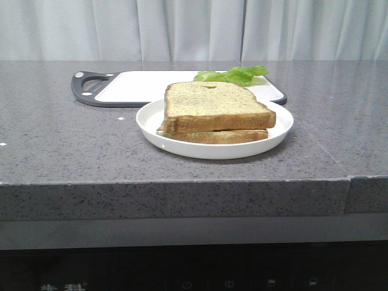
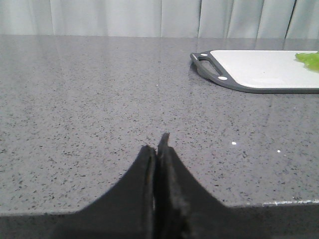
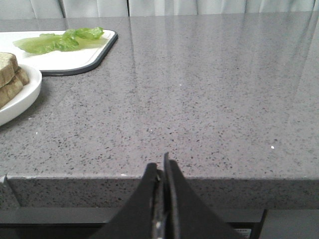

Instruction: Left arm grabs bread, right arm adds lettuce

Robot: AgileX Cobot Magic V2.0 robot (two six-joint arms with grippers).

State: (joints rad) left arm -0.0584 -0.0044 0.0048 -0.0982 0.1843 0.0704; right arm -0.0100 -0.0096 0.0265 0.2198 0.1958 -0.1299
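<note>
Two bread slices are stacked on a white plate (image 1: pixel 151 124) in the middle of the counter. The top slice, the bread (image 1: pixel 215 104), has a small dent near its far domed edge. The lettuce (image 1: pixel 233 75) lies on a white cutting board (image 1: pixel 139 88) behind the plate. The lettuce also shows in the right wrist view (image 3: pixel 62 41), and its tip in the left wrist view (image 2: pixel 310 59). My left gripper (image 2: pixel 157 144) is shut and empty over the counter's front left. My right gripper (image 3: pixel 160 165) is shut and empty at the counter's front edge. Neither arm shows in the front view.
The grey speckled counter (image 1: pixel 60 139) has a front edge close to both grippers. The cutting board has a dark rim and a handle (image 2: pixel 207 64) at its left end. The plate's edge and both slices show in the right wrist view (image 3: pixel 20 97). Curtains hang behind.
</note>
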